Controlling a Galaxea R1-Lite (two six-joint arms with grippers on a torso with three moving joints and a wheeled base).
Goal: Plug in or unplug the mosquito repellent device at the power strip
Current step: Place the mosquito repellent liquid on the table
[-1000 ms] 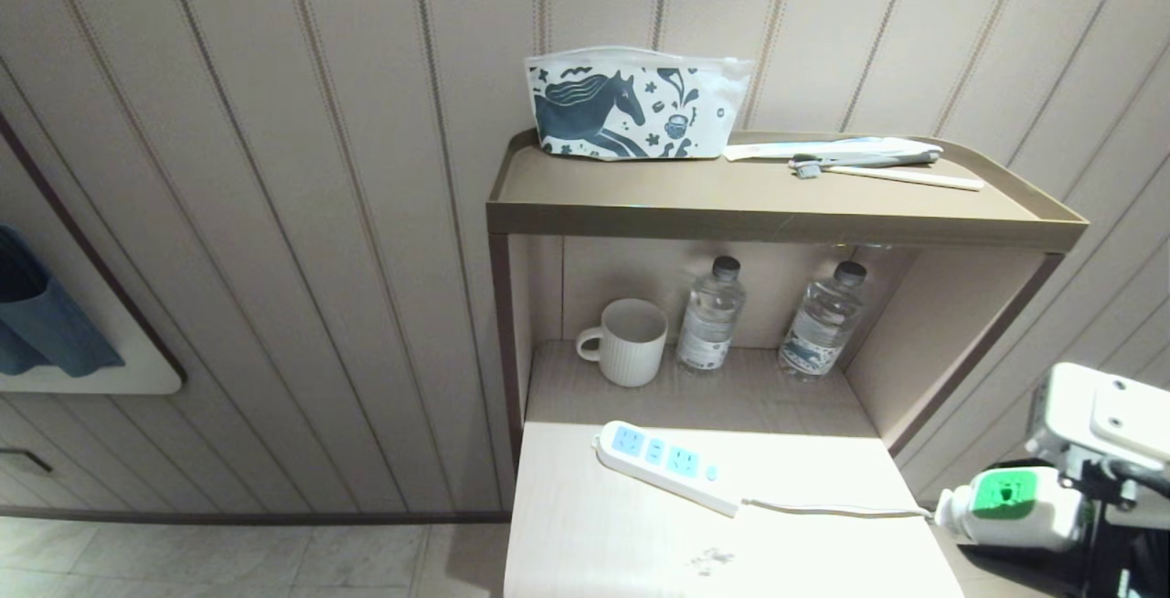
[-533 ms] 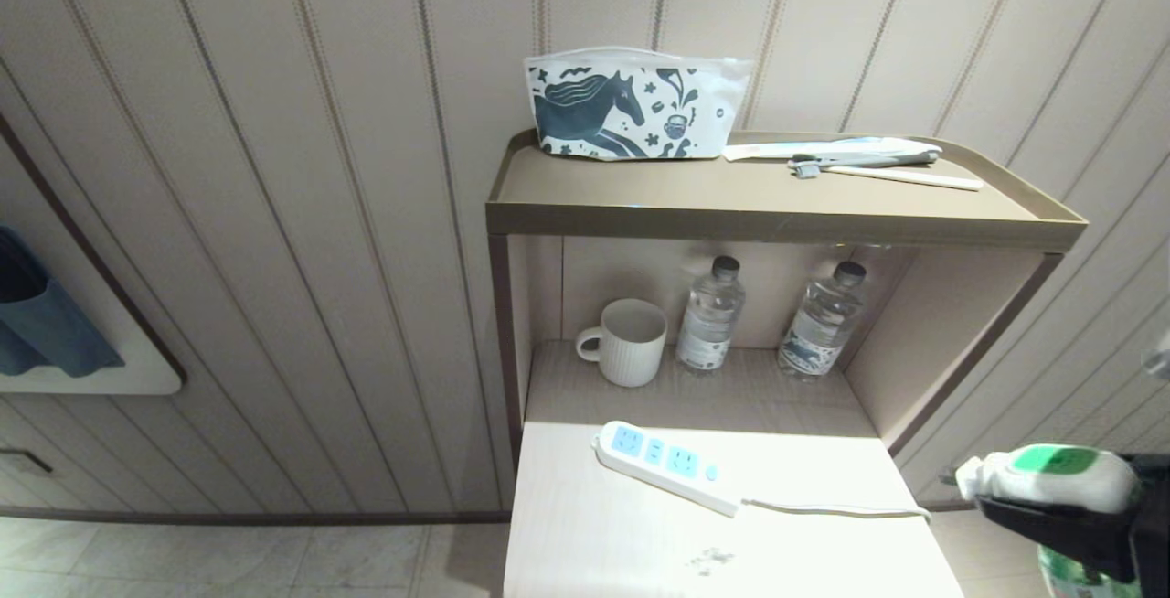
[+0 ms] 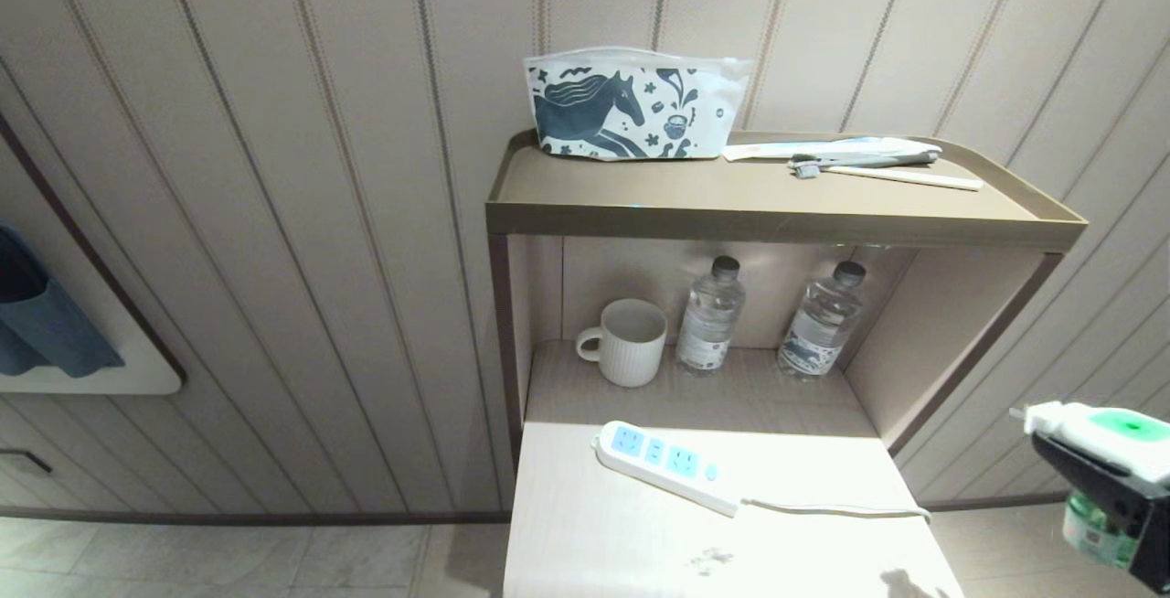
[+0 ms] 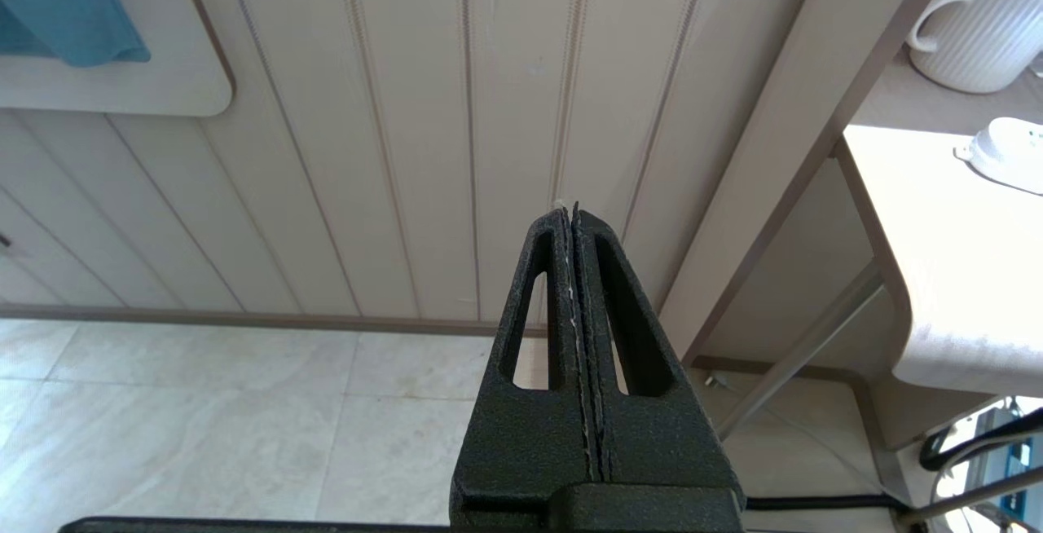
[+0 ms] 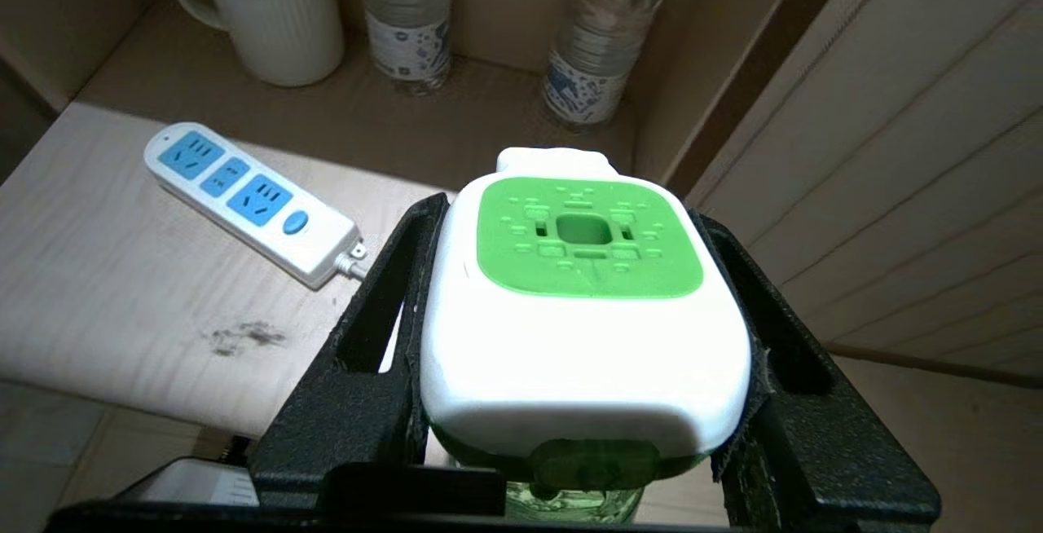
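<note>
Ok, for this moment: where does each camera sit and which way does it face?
Head: high, looking down at the power strip; right gripper holds the mosquito repellent device at the right edge.
Left wrist: behind the shut left gripper, facing wall and floor.
Right wrist: behind the fingers clamping the device, facing the strip.
Shared: the strip and white mug appear in all three.

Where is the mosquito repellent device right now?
The mosquito repellent device is clamped in the right gripper at the head view's far right edge, in the air beyond the table's right end, unplugged and well away from the power strip.
</note>
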